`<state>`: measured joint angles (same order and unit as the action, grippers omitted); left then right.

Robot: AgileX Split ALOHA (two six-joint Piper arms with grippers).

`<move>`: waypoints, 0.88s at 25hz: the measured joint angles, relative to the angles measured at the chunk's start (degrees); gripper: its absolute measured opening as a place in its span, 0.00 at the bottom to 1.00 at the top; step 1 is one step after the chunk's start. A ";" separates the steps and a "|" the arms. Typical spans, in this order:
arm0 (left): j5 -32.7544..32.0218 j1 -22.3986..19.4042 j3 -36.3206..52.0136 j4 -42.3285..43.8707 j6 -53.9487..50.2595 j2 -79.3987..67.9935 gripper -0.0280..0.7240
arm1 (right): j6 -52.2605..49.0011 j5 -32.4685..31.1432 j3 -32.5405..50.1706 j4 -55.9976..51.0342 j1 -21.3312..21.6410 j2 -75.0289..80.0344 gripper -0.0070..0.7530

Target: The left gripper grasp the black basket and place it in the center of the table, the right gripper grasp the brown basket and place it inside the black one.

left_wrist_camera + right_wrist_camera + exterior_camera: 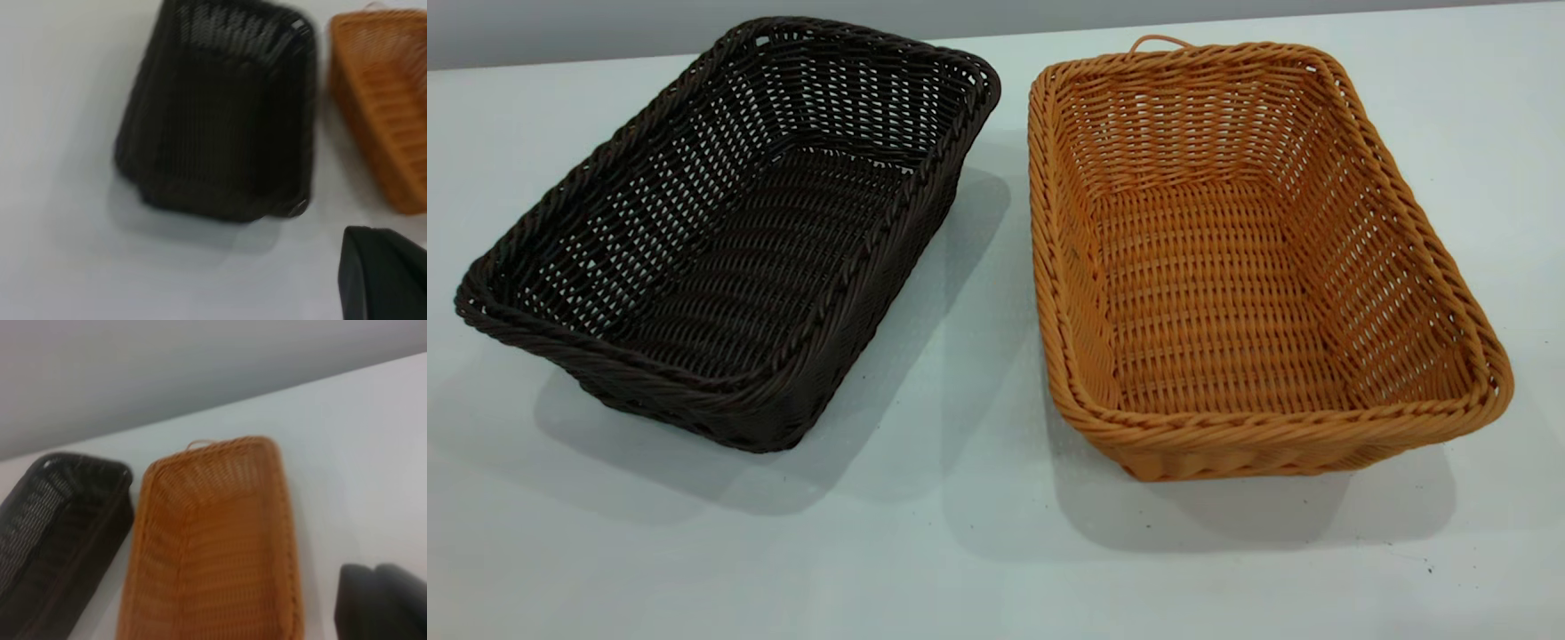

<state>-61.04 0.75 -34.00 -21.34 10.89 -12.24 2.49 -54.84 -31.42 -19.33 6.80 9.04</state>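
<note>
The black basket (729, 240) is sitting left on the worktop (960, 551), long axis slanting away; the brown basket (1245, 267) is lying just beside it, apart. Left arm is hovering nearer the black one; fingers' state cannot be told.

No legible text, labels, brand marks, numbers or signs anywhere: none on the black basket (729, 231), the brown basket (1254, 258), or the counter (960, 551).
</note>
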 joint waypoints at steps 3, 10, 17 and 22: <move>3.40 0.00 -4.22 -3.98 4.01 -6.15 0.16 | 3.73 -1.00 -4.10 -3.40 -0.37 6.67 0.16; 14.80 0.00 -8.17 -5.80 17.74 -20.18 0.48 | 4.90 -1.94 -5.98 -14.92 -1.74 22.40 0.45; 24.24 0.00 -8.12 -5.62 22.64 -31.84 0.56 | -4.16 -0.94 -3.03 -31.49 -1.74 36.13 0.56; 25.83 0.00 -8.12 -5.58 22.64 -36.17 0.56 | -15.03 0.34 2.97 -42.47 -1.74 43.72 0.56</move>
<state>-35.21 0.75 -42.12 -26.92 33.53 -48.41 -12.55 -54.50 -28.46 -61.80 5.06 52.77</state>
